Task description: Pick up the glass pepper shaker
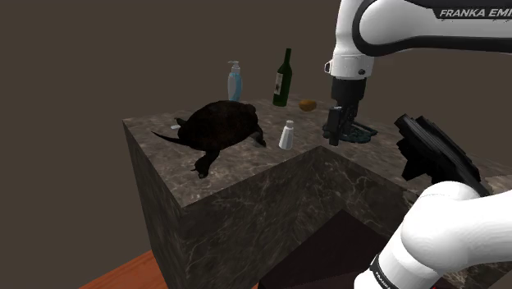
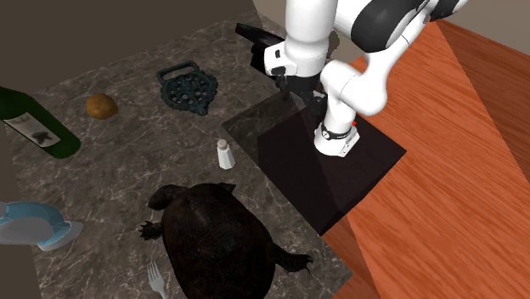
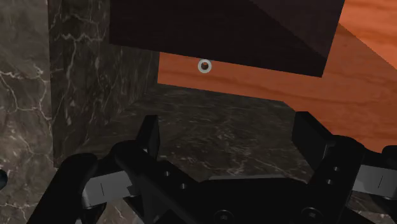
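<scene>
The pepper shaker (image 1: pixel 286 135) is a small pale bottle with a lighter cap, standing upright on the dark marble counter (image 1: pixel 164 156) near its inner corner. It also stands between the turtle and the trivet in the second exterior view (image 2: pixel 225 154). My black gripper (image 1: pixel 336 135) hangs to the shoulder view's right of the shaker, apart from it, over the counter's edge (image 2: pixel 303 98). In the wrist view the gripper (image 3: pixel 229 140) is open, its fingers (image 3: pixel 150 135) standing wide apart with nothing between them, above marble and wooden floor.
A large dark turtle figure (image 1: pixel 221 127) lies beside the shaker. Behind stand a green bottle (image 1: pixel 282 80), a blue soap dispenser (image 1: pixel 235 82) and a potato (image 1: pixel 308 104). A teal trivet (image 2: pixel 188 87) lies near the gripper, a fork (image 2: pixel 157 279) by the turtle. The dark stand (image 2: pixel 331 166) adjoins the counter.
</scene>
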You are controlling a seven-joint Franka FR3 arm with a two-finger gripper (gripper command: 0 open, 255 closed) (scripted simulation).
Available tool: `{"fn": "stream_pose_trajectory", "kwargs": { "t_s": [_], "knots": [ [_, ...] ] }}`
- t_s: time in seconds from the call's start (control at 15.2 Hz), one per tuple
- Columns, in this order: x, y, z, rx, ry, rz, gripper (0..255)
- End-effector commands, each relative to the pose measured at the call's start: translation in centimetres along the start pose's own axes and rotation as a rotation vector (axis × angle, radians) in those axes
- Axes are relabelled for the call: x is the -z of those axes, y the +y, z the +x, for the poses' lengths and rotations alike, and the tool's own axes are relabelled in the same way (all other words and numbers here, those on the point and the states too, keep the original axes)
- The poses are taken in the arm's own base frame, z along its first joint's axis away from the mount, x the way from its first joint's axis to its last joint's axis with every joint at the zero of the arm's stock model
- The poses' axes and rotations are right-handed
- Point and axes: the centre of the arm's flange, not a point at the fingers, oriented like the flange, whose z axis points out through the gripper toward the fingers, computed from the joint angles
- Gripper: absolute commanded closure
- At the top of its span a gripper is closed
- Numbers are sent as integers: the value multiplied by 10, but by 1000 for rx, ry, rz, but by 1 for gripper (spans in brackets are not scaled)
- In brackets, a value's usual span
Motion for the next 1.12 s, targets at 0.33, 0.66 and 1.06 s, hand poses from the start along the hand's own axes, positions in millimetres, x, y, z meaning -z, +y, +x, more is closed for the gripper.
{"fn": "stream_pose_trajectory", "kwargs": {
  "t_s": [0.33, 0.66, 1.06],
  "knots": [
    [-2, 34, 53, -15, 46, 44, 0],
    [-4, 69, 105, -29, 92, 88, 0],
    [-4, 112, 168, -47, 148, 140, 0]
  ]
}}
